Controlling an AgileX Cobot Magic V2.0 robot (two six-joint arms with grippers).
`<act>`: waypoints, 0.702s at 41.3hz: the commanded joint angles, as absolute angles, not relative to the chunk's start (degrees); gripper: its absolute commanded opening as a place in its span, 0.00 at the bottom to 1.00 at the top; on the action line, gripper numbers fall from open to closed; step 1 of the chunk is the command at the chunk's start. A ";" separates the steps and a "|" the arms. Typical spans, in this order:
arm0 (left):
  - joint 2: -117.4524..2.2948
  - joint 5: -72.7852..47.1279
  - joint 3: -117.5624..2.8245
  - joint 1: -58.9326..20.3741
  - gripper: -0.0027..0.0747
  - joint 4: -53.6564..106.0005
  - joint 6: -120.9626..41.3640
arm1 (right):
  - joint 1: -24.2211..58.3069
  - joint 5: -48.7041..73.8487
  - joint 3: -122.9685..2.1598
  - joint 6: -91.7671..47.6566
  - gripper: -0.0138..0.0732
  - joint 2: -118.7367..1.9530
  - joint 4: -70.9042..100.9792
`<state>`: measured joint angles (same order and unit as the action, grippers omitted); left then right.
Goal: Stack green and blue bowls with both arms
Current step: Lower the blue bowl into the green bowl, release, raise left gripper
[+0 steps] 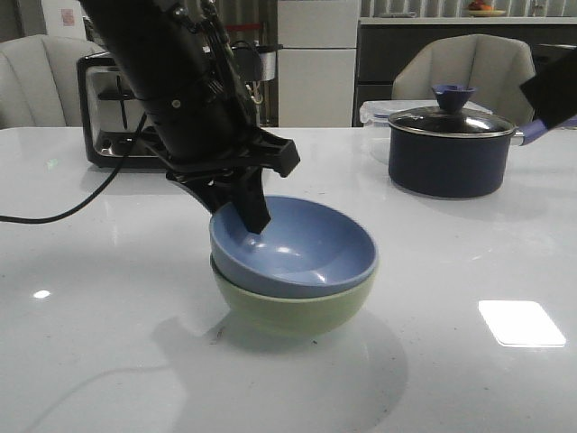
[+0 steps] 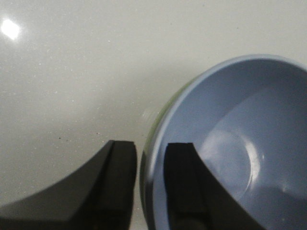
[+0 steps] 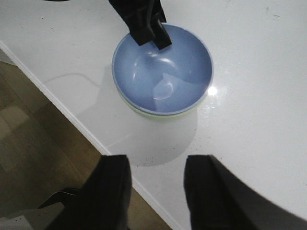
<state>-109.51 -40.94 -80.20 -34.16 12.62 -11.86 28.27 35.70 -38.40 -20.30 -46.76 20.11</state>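
The dusty blue bowl (image 1: 302, 248) sits nested inside the pale green bowl (image 1: 293, 311) near the table's middle. My left gripper (image 1: 239, 215) comes down over their left rim. One finger is inside the blue bowl and the other outside it. In the left wrist view the rim of the blue bowl (image 2: 240, 139) passes between the fingers of the left gripper (image 2: 151, 148). A thin strip of table shows between the outer finger and the green bowl (image 2: 154, 125). My right gripper (image 3: 156, 191) is open and empty, high over the table's front edge, looking down on the stacked blue bowl (image 3: 163, 72).
A dark lidded saucepan (image 1: 451, 153) stands at the back right with a clear container (image 1: 374, 113) behind it. A toaster (image 1: 108, 113) stands at the back left. A black cable (image 1: 63, 215) trails over the left of the table. The table's front edge (image 3: 72, 120) borders wooden floor.
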 commanded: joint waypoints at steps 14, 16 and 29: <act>-93.69 -42.23 -81.10 -34.70 0.54 10.85 -11.83 | 28.25 32.40 -40.00 -21.07 0.62 -46.78 20.50; -91.41 -42.10 -79.91 -34.95 0.54 10.85 -11.83 | 28.25 32.40 -40.00 -21.07 0.62 -46.78 20.50; -73.43 -41.13 -65.98 -40.24 0.54 9.27 -11.83 | 28.25 32.40 -40.00 -21.07 0.62 -46.78 20.50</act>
<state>-79.55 -43.52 -67.72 -38.75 9.15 -11.86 28.27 35.70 -38.40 -20.30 -46.76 20.11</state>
